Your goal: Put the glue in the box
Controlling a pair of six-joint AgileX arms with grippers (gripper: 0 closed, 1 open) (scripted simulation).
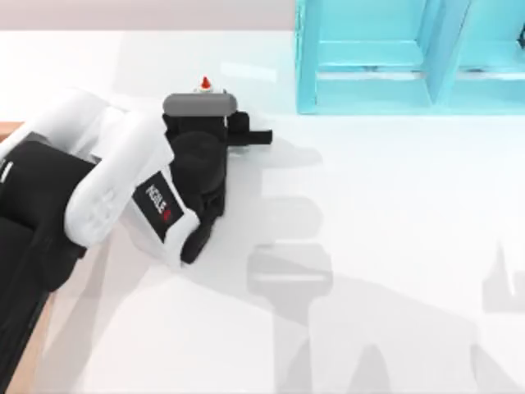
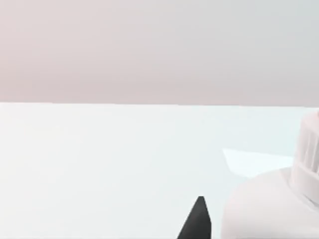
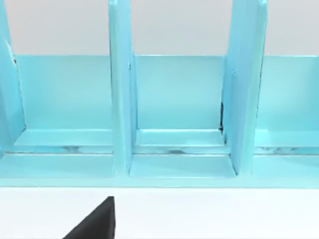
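The glue (image 1: 204,84) shows as a small red-orange cap tip just beyond the far end of my left gripper (image 1: 203,111), at the table's back left. The wrist's grey camera block hides the rest of the bottle from above. In the left wrist view, the white body and ribbed neck of the glue (image 2: 269,204) sit very close, beside a dark part of the gripper. A light brown strip of the box (image 1: 8,128) peeks out at the left edge, mostly hidden under my left arm. My right gripper (image 3: 97,224) faces the shelf unit.
A turquoise-blue shelf unit (image 1: 394,57) stands at the back right, and its open compartments (image 3: 177,99) face my right wrist. The white table (image 1: 369,246) stretches across the middle and right, crossed by the arms' shadows.
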